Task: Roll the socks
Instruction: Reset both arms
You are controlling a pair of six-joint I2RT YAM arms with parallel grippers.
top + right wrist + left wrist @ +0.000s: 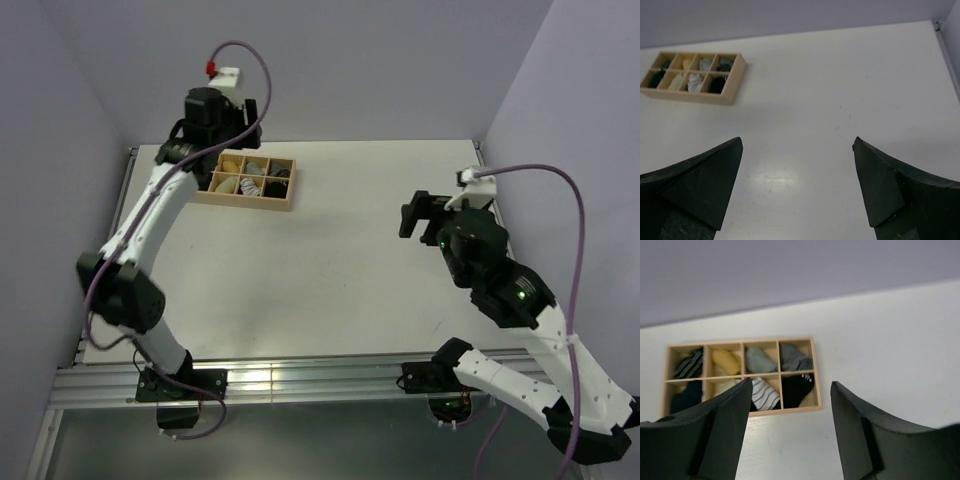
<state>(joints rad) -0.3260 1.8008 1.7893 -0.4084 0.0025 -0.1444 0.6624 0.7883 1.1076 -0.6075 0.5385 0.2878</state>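
Black white-marked sock (797, 389), white black-striped sock (764, 395) lay bunched, axis unclear, side by side in compartmented wooden box (790, 410); white desk (890, 340), lilac walls (790, 270); left fingers (725, 425), right fingers (705, 180) wide.

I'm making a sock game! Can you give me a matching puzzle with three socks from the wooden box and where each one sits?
Places as the left wrist view shows them.
1 yellow sock
2 white striped sock
3 black sock with white marks
A bottom row, far right
B top row, second from left
C bottom row, third from left
Pairs: 1-B, 2-C, 3-A
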